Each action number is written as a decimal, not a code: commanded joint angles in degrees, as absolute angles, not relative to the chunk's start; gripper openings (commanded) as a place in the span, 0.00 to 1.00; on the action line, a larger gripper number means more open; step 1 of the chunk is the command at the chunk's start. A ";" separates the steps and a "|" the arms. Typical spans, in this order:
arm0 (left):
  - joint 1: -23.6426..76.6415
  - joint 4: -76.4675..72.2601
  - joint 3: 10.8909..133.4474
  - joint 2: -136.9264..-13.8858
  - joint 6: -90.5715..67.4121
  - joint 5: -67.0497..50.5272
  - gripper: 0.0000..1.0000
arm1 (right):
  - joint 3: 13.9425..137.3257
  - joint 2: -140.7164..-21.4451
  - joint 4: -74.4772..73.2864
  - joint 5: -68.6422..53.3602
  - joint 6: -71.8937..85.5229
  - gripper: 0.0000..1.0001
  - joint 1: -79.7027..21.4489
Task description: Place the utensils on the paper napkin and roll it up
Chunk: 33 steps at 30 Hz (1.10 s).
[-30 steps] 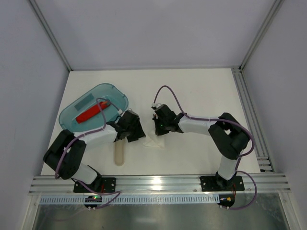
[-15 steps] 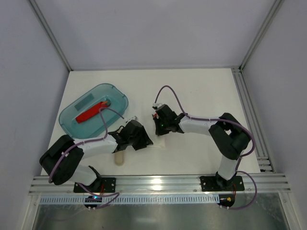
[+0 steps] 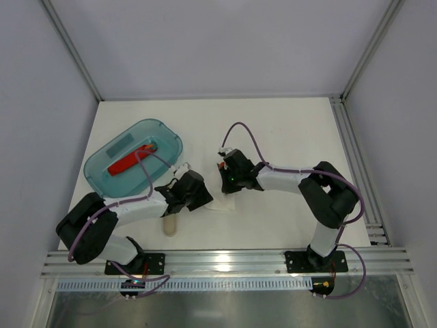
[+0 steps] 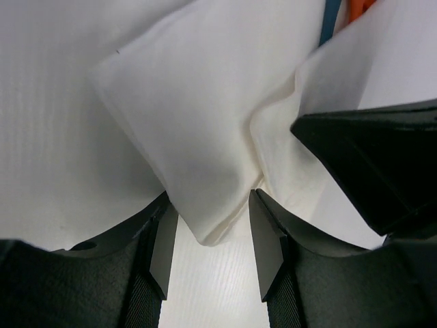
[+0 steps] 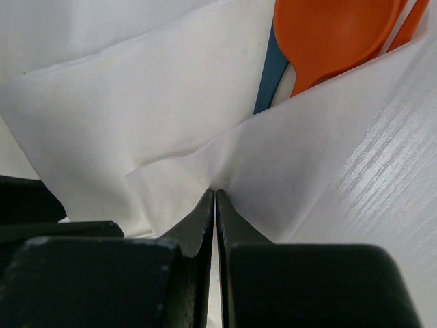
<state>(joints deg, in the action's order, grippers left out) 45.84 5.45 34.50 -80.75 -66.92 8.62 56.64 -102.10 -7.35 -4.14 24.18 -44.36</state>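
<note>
My left gripper [image 3: 201,198] and right gripper [image 3: 226,186] stand near each other over the paper napkin [image 3: 222,203], so neither can cross toward the other. My left jaws are held apart, and a napkin fold fills the gap between them. The right gripper's black body crowds their right side. On my left flank stand the teal tray [image 3: 160,133] and, nearer the bases, a pale utensil [image 3: 169,222]. The far and right stretches of the worktop [image 3: 300,130] give open passage.
</note>
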 commanded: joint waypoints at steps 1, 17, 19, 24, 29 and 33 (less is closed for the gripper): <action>44.04 5.72 35.77 -80.68 -65.22 13.80 0.50 | 55.11 -101.51 -10.11 -4.39 23.82 0.04 -44.12; 43.77 1.94 43.42 -81.13 -57.48 9.06 0.07 | 53.61 -100.99 -6.07 -10.10 24.78 0.04 -41.75; 43.94 0.88 43.85 -81.30 -57.31 7.48 0.00 | 53.35 -100.90 -5.02 -10.63 25.05 0.04 -41.48; 45.70 -2.28 44.82 -82.09 -56.16 4.84 0.00 | 52.91 -100.64 -4.04 -11.07 25.14 0.04 -41.40; 48.60 -6.50 44.56 -82.70 -53.88 3.52 0.00 | 51.68 -100.55 -2.46 -11.95 26.01 0.04 -40.52; 49.57 -9.75 43.95 -83.23 -54.05 3.16 0.00 | 50.19 -100.37 -0.53 -14.93 27.59 0.04 -39.20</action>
<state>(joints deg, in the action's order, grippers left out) 48.82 -3.42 42.46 -83.05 -55.20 4.38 52.23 -101.36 -0.84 -13.39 26.52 -39.97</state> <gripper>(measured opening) 0.014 0.040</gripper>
